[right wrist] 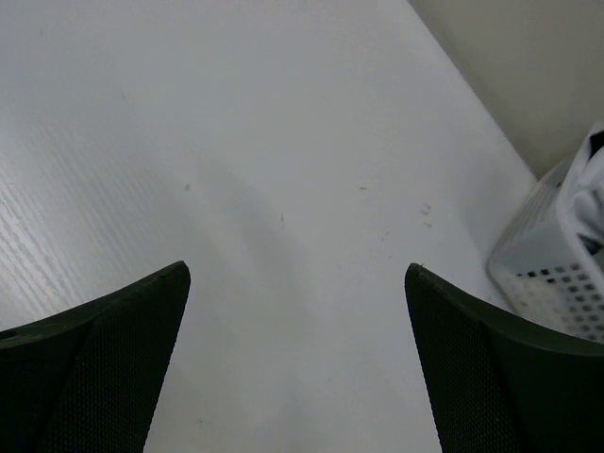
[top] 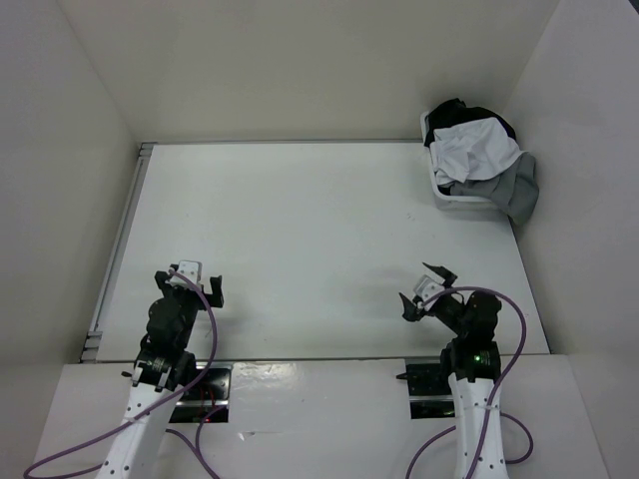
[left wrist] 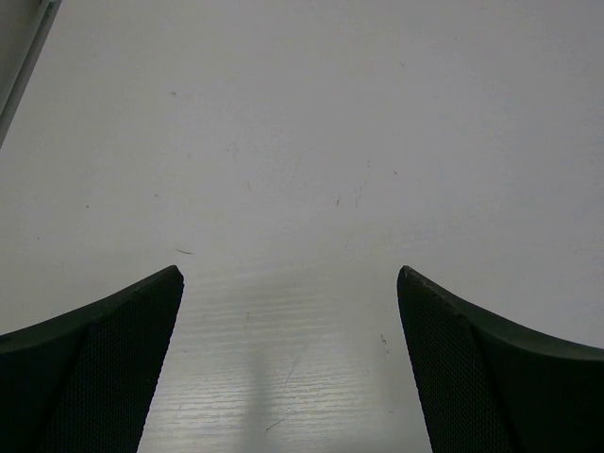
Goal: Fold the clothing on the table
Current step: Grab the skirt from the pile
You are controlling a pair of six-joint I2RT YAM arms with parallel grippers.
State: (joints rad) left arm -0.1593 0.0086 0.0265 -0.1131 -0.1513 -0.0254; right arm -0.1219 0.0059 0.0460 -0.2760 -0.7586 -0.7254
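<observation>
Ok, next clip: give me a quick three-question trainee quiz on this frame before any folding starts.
1. True or false: the left gripper and the right gripper are both open and hold nothing.
2. The white clothing is: A) spread flat mid-table; B) in the basket at the far right corner of the table; C) between the right gripper's fingers.
3. What else is in the basket?

Key: 1 true. 2 B. 3 a black garment and a grey garment.
</observation>
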